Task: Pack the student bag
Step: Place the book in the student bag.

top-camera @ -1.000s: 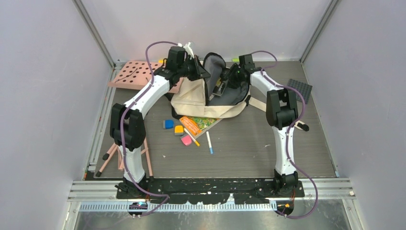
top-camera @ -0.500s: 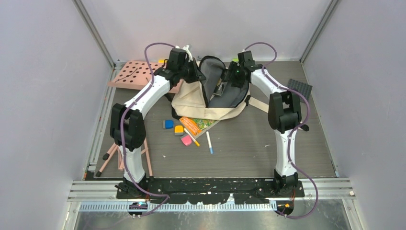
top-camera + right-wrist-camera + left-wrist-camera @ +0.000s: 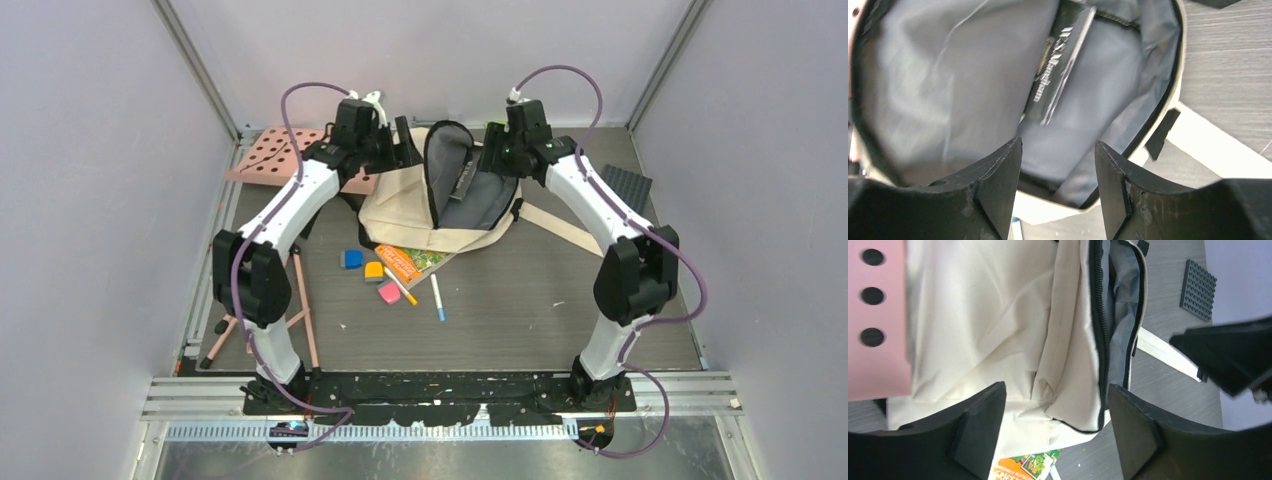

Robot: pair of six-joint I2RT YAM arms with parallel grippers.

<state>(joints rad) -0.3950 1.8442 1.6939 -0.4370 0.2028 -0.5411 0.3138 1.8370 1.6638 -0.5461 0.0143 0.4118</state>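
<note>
Fingers (image 3: 980, 425) of the left gripper (image 3: 1055, 392) and right gripper (image 3: 1058, 145) are hanging spread and empty, so loading the gaping student bag (image 3: 400, 205) is calling for gentle, centred drops.

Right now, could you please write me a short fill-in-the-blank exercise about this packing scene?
1. The student bag lies unzipped, showing a lining coloured ____.
2. The left pincer and the right pincer both have their jaws ____.
3. Of the three small blocks in front of the bag, the one nearest the robot is ____.
Missing words: grey; open; pink.
</note>
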